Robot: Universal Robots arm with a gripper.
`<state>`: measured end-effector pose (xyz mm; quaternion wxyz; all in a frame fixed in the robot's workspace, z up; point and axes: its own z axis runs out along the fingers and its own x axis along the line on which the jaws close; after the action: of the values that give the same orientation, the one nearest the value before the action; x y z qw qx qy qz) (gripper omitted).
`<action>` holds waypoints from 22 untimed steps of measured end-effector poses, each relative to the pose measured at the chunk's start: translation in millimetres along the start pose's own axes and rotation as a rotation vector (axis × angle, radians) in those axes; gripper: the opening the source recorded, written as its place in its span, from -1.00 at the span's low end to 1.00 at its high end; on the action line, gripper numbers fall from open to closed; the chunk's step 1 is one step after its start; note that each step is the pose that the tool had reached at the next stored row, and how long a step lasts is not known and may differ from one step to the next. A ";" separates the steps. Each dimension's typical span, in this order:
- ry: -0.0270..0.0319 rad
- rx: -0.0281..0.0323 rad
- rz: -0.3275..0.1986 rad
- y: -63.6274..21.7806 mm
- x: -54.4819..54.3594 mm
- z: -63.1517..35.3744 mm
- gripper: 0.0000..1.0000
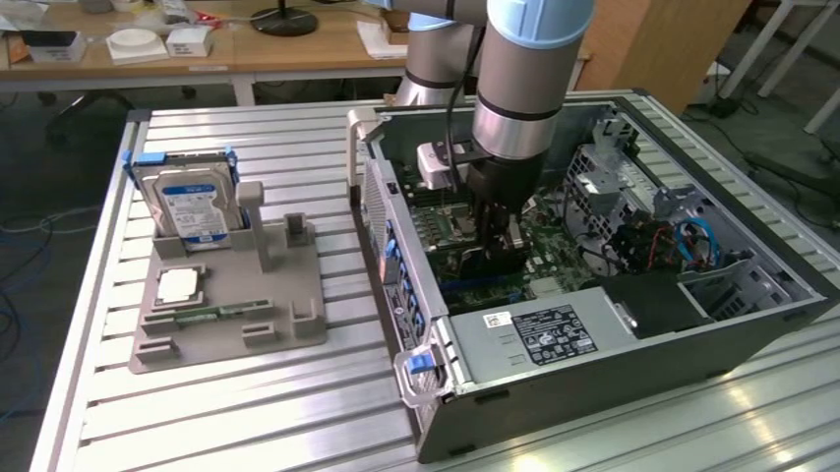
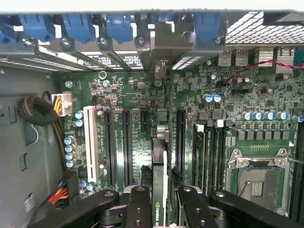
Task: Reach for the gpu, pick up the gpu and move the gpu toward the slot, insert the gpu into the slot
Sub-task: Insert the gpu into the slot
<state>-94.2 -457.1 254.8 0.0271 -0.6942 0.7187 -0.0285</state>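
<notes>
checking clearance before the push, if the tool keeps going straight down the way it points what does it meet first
Most likely the green motherboard with its long black expansion slots. The thin green-edged card held edge-on in the tool would touch first; exact depth is unclear.

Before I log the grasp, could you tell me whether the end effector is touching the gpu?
Touching. In the wrist view, the end effector has its black fingers pressed against both faces of the thin gpu, held edge-on above the motherboard.
</notes>
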 end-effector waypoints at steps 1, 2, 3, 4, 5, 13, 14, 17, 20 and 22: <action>-0.0003 0.0001 0.000 0.0 0.0 -0.1 -0.48; -0.0003 0.0001 0.000 0.0 0.0 -0.1 -0.48; -0.0004 0.0002 0.000 0.0 0.0 0.0 -0.48; -0.0003 0.0001 0.000 0.0 0.0 -0.1 -0.48; -0.0002 0.0000 0.000 0.0 0.0 -0.2 -0.48; 0.0002 -0.0002 0.000 0.1 0.0 0.6 -0.48; 0.0000 -0.0001 0.000 0.1 0.0 0.7 -0.48; -0.0007 0.0000 -0.006 0.1 0.0 0.8 -0.48; -0.0010 0.0001 -0.011 0.1 0.0 0.9 -0.48; -0.0012 0.0000 -0.013 0.1 0.0 0.9 -0.48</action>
<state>-94.3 -457.1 253.9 0.0273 -0.6989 0.7142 -0.0283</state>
